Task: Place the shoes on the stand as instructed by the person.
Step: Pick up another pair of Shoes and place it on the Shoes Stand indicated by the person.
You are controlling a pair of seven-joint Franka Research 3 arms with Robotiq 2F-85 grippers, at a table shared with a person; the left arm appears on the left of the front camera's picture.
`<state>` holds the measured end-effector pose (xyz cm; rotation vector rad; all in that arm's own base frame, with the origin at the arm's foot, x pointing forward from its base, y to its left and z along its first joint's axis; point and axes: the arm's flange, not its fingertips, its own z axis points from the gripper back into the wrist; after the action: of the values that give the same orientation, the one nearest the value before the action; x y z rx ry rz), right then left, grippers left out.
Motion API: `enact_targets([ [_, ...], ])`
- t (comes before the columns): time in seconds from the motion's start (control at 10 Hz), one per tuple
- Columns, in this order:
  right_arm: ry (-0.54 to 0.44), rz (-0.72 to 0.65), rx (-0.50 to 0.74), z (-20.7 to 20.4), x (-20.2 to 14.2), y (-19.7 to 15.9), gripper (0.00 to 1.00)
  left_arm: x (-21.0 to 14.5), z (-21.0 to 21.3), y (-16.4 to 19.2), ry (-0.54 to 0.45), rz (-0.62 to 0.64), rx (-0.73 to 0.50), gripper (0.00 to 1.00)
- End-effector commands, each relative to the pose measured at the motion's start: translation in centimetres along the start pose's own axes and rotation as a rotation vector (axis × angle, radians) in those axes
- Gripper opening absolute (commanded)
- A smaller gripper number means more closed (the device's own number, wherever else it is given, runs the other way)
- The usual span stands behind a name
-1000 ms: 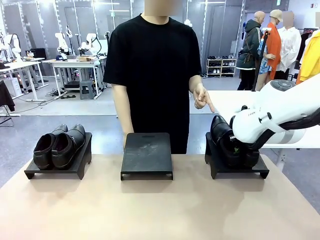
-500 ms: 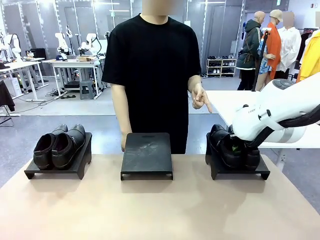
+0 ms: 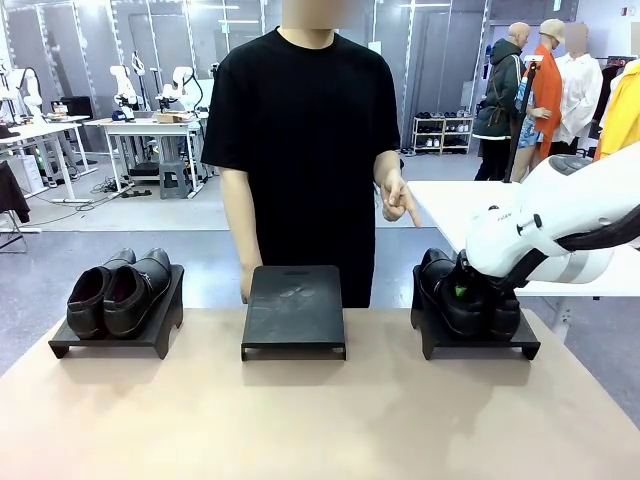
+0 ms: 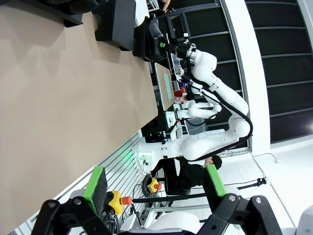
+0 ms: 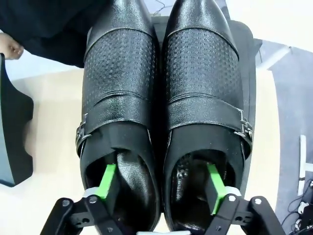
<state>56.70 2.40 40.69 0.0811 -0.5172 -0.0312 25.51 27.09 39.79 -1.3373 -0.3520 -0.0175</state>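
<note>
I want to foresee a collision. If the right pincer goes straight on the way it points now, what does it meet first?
Probably the pair of shoes on the right stand. The right pincer stands open, one finger inside each shoe opening, so the insoles likely come first; depth there is unclear.

Right wrist close above shoes (image 5: 161,112)

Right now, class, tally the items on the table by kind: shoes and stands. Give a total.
Shoes: 4, a left pair and a right pair
Stands: 3, left, middle, right
Total: 7
</note>
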Motion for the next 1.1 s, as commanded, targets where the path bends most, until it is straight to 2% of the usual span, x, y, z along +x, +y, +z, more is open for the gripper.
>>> enact_targets([
  [0.0, -0.045, 0.013, 0.028, 1.3, 0.7, -0.9, 1.00, -0.4, 0.0, -0.1, 0.011, -0.012, -0.006, 1.00],
  [0.1, -0.031, 0.022, 0.034, 1.9, 1.0, -1.1, 1.00, -0.4, 0.0, -0.1, 0.011, -0.012, -0.006, 1.00],
  [0.2, -0.038, 0.007, -0.034, 2.7, 1.6, -1.5, 1.00, -0.4, 0.0, -0.1, 0.011, -0.012, -0.006, 1.00],
  [0.3, -0.025, 0.000, 0.009, 1.2, 0.6, 0.0, 1.00, -0.4, 0.0, -0.1, 0.011, -0.012, -0.006, 1.00],
  [1.0, -0.025, 0.000, 0.009, 1.2, 0.6, 0.0, 1.00, -0.4, 0.0, -0.1, 0.011, -0.012, -0.006, 1.00],
])
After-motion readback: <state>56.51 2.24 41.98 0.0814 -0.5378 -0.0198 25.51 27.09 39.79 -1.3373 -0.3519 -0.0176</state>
